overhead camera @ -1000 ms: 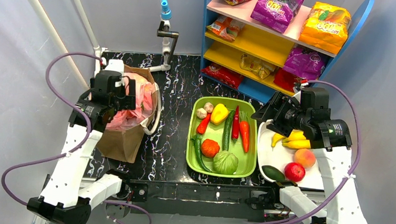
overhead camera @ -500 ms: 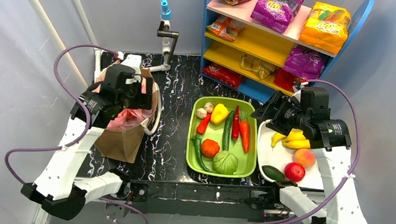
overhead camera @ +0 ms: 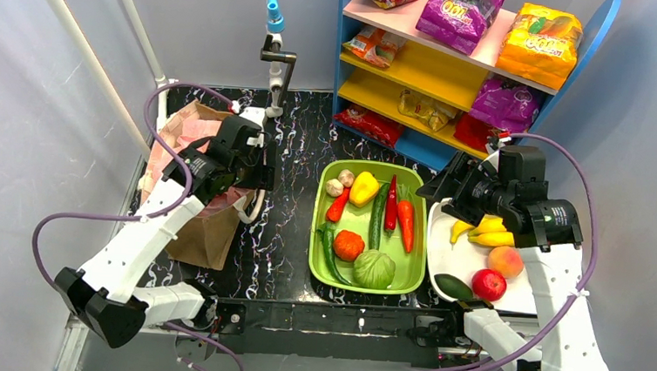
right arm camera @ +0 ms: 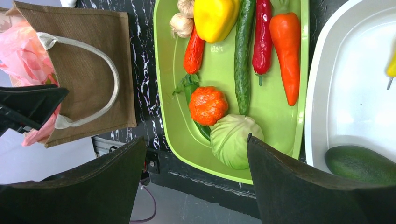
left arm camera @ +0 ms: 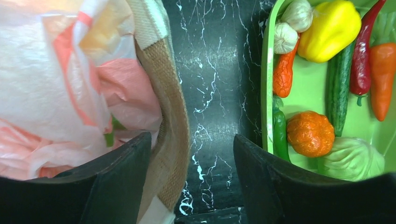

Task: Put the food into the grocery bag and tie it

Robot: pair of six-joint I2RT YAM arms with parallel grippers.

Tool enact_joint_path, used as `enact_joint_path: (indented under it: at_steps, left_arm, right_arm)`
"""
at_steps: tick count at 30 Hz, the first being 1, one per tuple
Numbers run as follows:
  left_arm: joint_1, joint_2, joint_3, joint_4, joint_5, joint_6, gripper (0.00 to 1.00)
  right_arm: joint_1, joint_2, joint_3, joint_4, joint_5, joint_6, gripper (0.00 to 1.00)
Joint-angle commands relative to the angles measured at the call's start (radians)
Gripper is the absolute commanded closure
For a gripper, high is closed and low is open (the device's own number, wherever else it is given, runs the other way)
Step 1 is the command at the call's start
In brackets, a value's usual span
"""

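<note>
- L hand: fingers spread, nothing in it. It hangs over the brown bag's R rim. My guess: you're lining up to fetch veg.
- The grocery bag, pink plastic, sits inside the brown bag, prob. so the stiff walls prop its mouth open for drops. It's just to the L of the L hand; the tray is just to its R.
- R hand: also spread, empty, above the R edge of the green tray. The orange round veg and the cabbage lie to its L, in the tray. The grocery bag is well off to its L.
- Veg lie flat in one layer, mostly side by side, so I'd judge a top-down pinch is workable. Loop handles: a white one shows on the brown bag; no knot seen.
</note>
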Motion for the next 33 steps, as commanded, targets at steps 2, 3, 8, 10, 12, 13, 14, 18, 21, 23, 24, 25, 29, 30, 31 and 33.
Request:
enact_joint_path:
  at_steps: [2, 3, 8, 10, 12, 13, 14, 18, 21, 23, 24, 25, 29, 30, 31, 33]
  left_arm:
    - [-0.009, 0.012, -0.049, 0.058, 0.007, -0.028, 0.46]
    - [-0.009, 0.012, -0.056, 0.067, 0.004, -0.029, 0.49]
    - [-0.009, 0.032, -0.071, 0.073, -0.036, -0.032, 0.59]
    - [-0.009, 0.041, -0.079, 0.079, -0.028, -0.034, 0.73]
    - [-0.009, 0.057, -0.070, 0.078, -0.016, -0.025, 0.92]
    - [-0.009, 0.065, -0.060, 0.074, -0.007, -0.021, 0.99]
    - [-0.009, 0.072, -0.042, 0.069, 0.000, -0.021, 1.00]
    - [-0.010, 0.088, 0.047, 0.060, 0.033, -0.047, 1.00]
    - [-0.010, 0.107, 0.129, 0.063, 0.066, -0.089, 1.00]
    - [-0.014, 0.127, 0.177, 0.069, 0.094, -0.121, 1.00]
    - [-0.017, 0.136, 0.196, 0.074, 0.104, -0.140, 1.00]
    - [-0.020, 0.144, 0.207, 0.082, 0.116, -0.161, 1.00]
    - [-0.054, 0.171, 0.217, 0.139, 0.160, -0.207, 1.00]
    - [-0.065, 0.181, 0.217, 0.146, 0.169, -0.211, 1.00]
    - [-0.075, 0.190, 0.220, 0.148, 0.182, -0.215, 1.00]
    - [-0.093, 0.207, 0.236, 0.149, 0.213, -0.225, 1.00]
  right_arm:
    - [-0.005, -0.016, 0.012, 0.006, -0.002, -0.019, 0.14]
    - [-0.004, -0.015, 0.016, 0.002, -0.001, -0.021, 0.14]
    - [-0.005, -0.019, 0.017, -0.008, 0.006, -0.031, 0.14]
    - [-0.005, -0.017, 0.018, -0.009, 0.006, -0.032, 0.14]
    - [-0.005, -0.016, 0.020, -0.011, 0.005, -0.035, 0.14]
    - [-0.005, -0.013, 0.023, -0.011, 0.005, -0.036, 0.14]
    - [-0.004, -0.012, 0.027, -0.011, 0.004, -0.037, 0.14]
    - [-0.005, -0.005, 0.039, -0.016, 0.009, -0.046, 0.14]
    - [-0.005, -0.002, 0.038, -0.012, 0.011, -0.047, 0.14]
    - [-0.004, 0.001, 0.035, -0.010, 0.007, -0.047, 0.14]
    - [-0.004, 0.002, 0.033, -0.006, 0.005, -0.045, 0.14]
    - [-0.005, 0.003, 0.033, -0.005, 0.004, -0.044, 0.14]
    - [-0.004, 0.005, 0.030, 0.002, 0.002, -0.040, 0.14]
    - [-0.004, 0.005, 0.031, 0.003, 0.004, -0.039, 0.14]
    - [-0.005, 0.005, 0.032, 0.003, 0.005, -0.039, 0.14]
    - [-0.005, 0.005, 0.036, 0.000, 0.008, -0.038, 0.14]
